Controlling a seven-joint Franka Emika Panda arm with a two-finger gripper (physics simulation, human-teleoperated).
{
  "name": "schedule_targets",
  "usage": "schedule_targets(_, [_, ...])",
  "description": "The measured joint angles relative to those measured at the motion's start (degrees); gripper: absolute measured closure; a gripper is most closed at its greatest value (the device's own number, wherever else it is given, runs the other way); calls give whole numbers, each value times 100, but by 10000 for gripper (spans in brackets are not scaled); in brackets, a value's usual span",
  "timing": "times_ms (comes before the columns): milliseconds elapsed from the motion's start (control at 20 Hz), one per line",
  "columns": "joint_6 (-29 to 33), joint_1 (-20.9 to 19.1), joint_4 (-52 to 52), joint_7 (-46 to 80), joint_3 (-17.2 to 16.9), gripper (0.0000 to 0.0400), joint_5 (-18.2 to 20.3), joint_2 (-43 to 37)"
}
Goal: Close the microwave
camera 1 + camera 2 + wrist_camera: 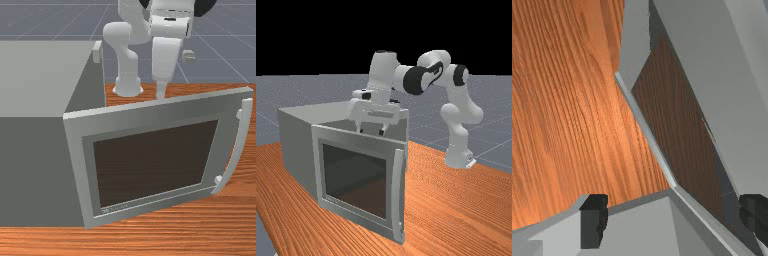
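Note:
The microwave [35, 165] stands at the front view's left with its door [150, 110] swung open, the handle [239, 145] on the door's free edge. Behind the door's top edge, my gripper [161, 94] points down, its tip partly hidden. In the far view the gripper [371, 132] is spread open close to the top of the door [356, 175], on the microwave [298, 145] side; contact cannot be told. Nothing is held between the fingers of the gripper [674, 218] in the wrist view, where the door's window [672, 110] slants past them.
The wooden table [456, 210] extends beneath the microwave and around the door. My arm's base [458, 156] stands on it at the far view's right. The microwave's side wall [97, 55] rises near the hand at the front view's back.

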Motion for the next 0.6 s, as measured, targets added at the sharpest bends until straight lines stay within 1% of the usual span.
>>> schedule_targets(100, [293, 20, -598, 47, -3, 4, -29, -371])
schedule_targets(250, [501, 76, -1029, 249, -25, 1, -85, -659])
schedule_targets(400, [436, 199, -922, 484, -11, 0, -140, -597])
schedule_targets(600, [185, 581, -420, 1014, 69, 0, -286, -289])
